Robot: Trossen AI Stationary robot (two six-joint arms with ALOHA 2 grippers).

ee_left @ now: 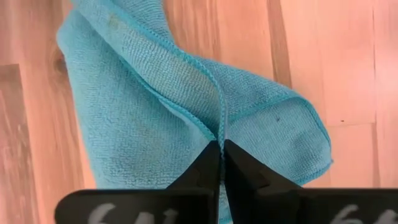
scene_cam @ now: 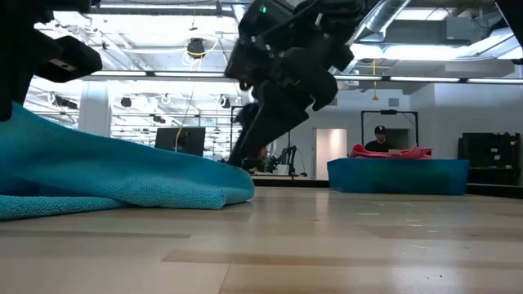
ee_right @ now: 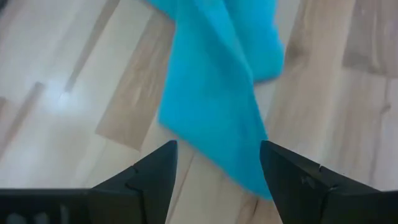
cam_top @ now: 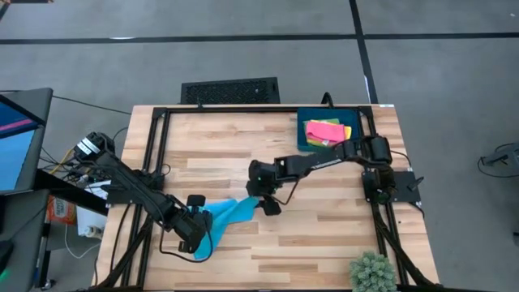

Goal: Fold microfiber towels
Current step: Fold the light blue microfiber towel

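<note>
Low in the high view, left of centre, the left gripper [cam_top: 197, 231] was clenched on the near edge of the blue towel [cam_top: 229, 214], its two fingers [ee_left: 211, 163] pressed together over a stitched hem in the left wrist view. The towel lay loosely folded on the wooden table [cam_top: 324, 243], stretching from that gripper up and to the right toward the middle of the frame. At its far tip, the right gripper [cam_top: 266, 199] stood spread wide and empty, its fingers [ee_right: 152, 167] either side of the towel's narrow end without touching it; in the low view this gripper hung just above the towel's right-hand end. Farther back, in the upper right of the high view, a dark blue tray [cam_top: 307, 116] sat at the table's far right corner, holding a pink towel [cam_top: 323, 130] on top of a yellow towel [cam_top: 347, 132]. A small green plant [cam_top: 373, 272] stood at the lower right edge. Beyond the table, in the low view, a person [scene_cam: 379, 140] sat far off behind the tray.
</note>
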